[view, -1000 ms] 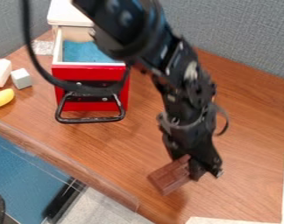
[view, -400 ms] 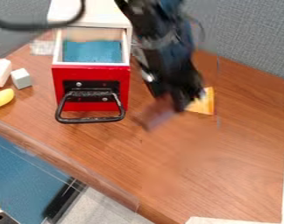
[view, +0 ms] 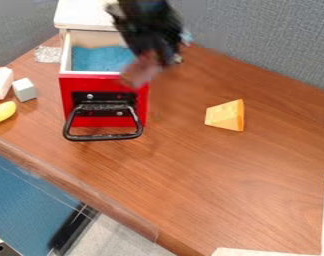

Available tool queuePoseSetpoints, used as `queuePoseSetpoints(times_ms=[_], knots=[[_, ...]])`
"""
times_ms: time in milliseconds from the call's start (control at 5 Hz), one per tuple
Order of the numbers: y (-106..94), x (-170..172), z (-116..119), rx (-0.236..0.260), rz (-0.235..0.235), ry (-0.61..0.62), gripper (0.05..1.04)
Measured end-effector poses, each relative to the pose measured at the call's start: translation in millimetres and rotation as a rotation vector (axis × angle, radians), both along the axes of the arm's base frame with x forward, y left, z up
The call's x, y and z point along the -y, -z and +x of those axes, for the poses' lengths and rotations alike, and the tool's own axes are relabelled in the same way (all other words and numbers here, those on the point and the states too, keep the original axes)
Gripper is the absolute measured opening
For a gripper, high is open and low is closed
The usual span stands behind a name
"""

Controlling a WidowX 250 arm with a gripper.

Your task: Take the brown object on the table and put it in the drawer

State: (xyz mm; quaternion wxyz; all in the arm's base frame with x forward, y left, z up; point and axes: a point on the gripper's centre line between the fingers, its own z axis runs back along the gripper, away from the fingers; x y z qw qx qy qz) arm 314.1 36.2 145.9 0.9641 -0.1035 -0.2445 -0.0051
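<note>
My gripper (view: 163, 59) hangs at the top centre, beside the right edge of the open drawer, shut on the brown object (view: 141, 70). Both are blurred. The brown object juts out to the lower left of the gripper and overlaps the drawer's front right corner in the view; its height above the rim cannot be told. The red drawer (view: 103, 84) is pulled out, with a blue inside bottom and a black handle on its front.
A yellow cheese wedge (view: 225, 116) lies right of the drawer. At the left edge are a yellow object (view: 2, 112), a grey-white cube (view: 24, 89) and a white-and-red piece (view: 0, 81). The white cabinet top (view: 86, 16) stands behind the drawer.
The gripper has carried the brown object up and to the left, from the table's lower middle to the drawer's right side. The cheese wedge has come into full view.
</note>
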Motion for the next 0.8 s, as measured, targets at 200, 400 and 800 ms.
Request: queuePoseSetpoints(times_ms=[200,400,800], knots=[[-0.1,-19,12,-0.006,0.009,-0.006,0.564],[1.4,-44,21,-0.009,0.027,-0.031,0.564],[23.8,-55,37,-0.029,0.099,0.010,0.564]])
